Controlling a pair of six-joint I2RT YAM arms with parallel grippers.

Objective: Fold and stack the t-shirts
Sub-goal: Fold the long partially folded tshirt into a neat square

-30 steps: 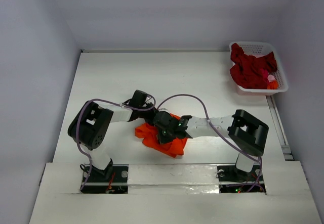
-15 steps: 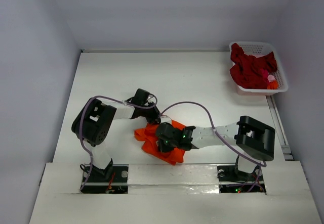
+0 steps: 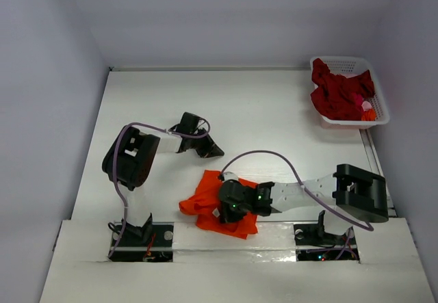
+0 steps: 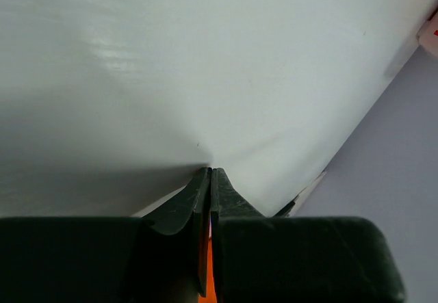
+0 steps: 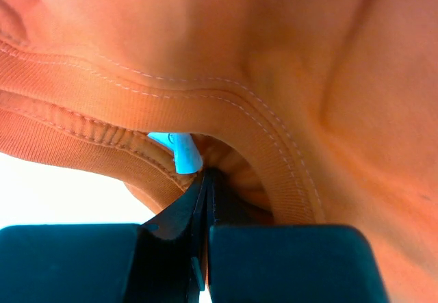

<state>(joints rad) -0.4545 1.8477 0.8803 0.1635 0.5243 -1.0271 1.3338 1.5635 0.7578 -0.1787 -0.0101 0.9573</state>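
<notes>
The right gripper [image 5: 205, 174] is pinched tight on the ribbed collar of the orange t-shirt [image 3: 205, 197], which lies bunched at the near edge of the table [image 3: 239, 104]. The left gripper [image 3: 213, 151] is closed, apparently empty, and apart from the shirt. It should take a matching edge so the cloth spreads flat.

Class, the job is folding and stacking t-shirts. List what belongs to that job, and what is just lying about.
Belongs to the job: orange tee, near the table's front edge; red tee, heaped at the far right.
Just lying about: basket, which holds the red tee; table.
</notes>
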